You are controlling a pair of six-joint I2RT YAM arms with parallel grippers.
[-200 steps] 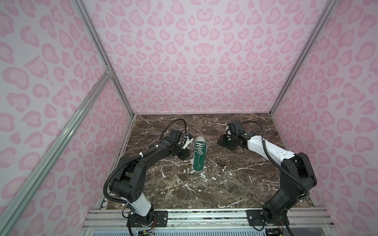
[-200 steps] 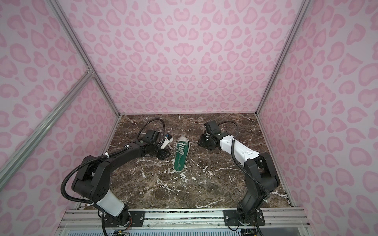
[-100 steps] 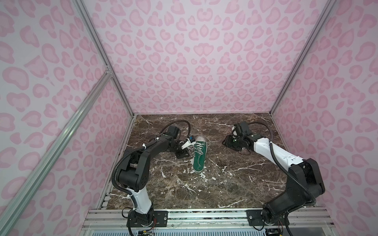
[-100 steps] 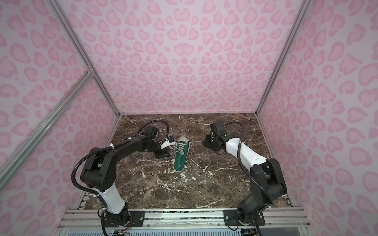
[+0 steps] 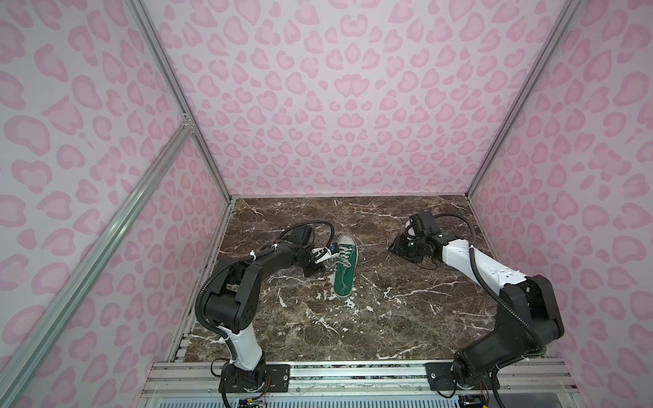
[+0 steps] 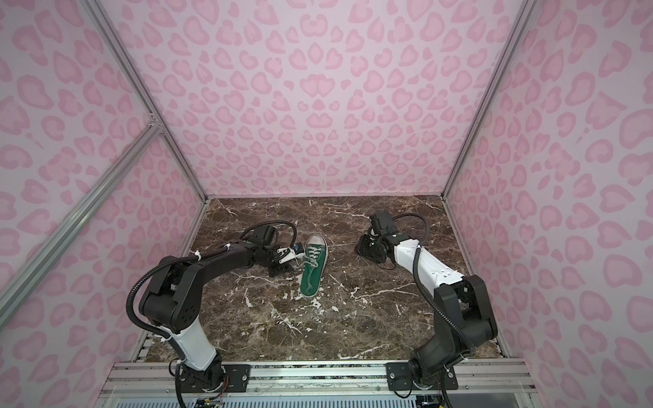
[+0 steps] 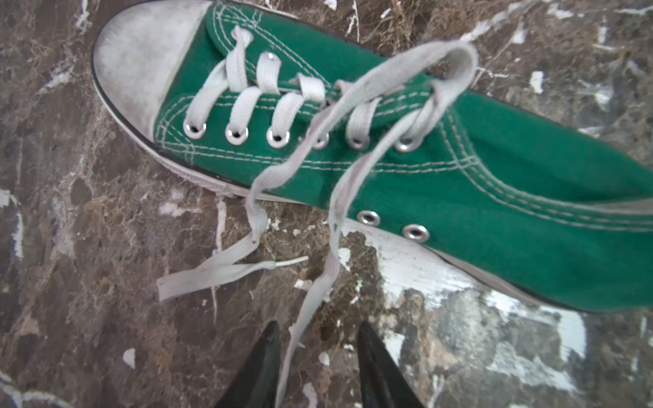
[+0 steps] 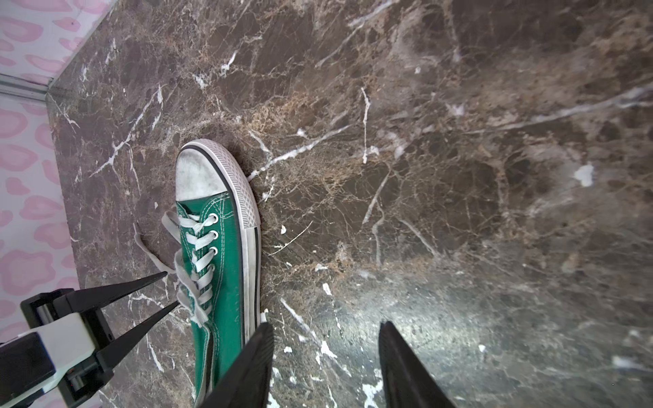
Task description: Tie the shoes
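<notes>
The green shoe [image 5: 345, 270] [image 6: 312, 270] lies on the marble in both top views, its white toe cap toward the back wall. Its white laces [image 7: 212, 272] hang loose off one side. One lace arcs in a loop [image 7: 459, 60] over the tongue. My left gripper [image 5: 334, 257] [image 6: 300, 257] [image 7: 318, 325] [image 8: 172, 289] is open at the laced side of the shoe, and a lace strand [image 7: 293, 353] runs between its fingers unpinched. My right gripper [image 5: 390, 247] [image 6: 357, 249] [image 8: 325, 325] is open and empty over bare marble, right of the shoe.
Pink patterned walls [image 5: 335, 106] enclose the marble floor [image 5: 388, 318] on three sides, with aluminium posts [image 5: 501, 123] at the back corners. A metal rail [image 5: 353, 378] carrying both arm bases runs along the front edge.
My left gripper has moved in closer to the shoe's laces and its elbow has swung toward the middle. My right gripper has drawn back to the right, away from the shoe.
</notes>
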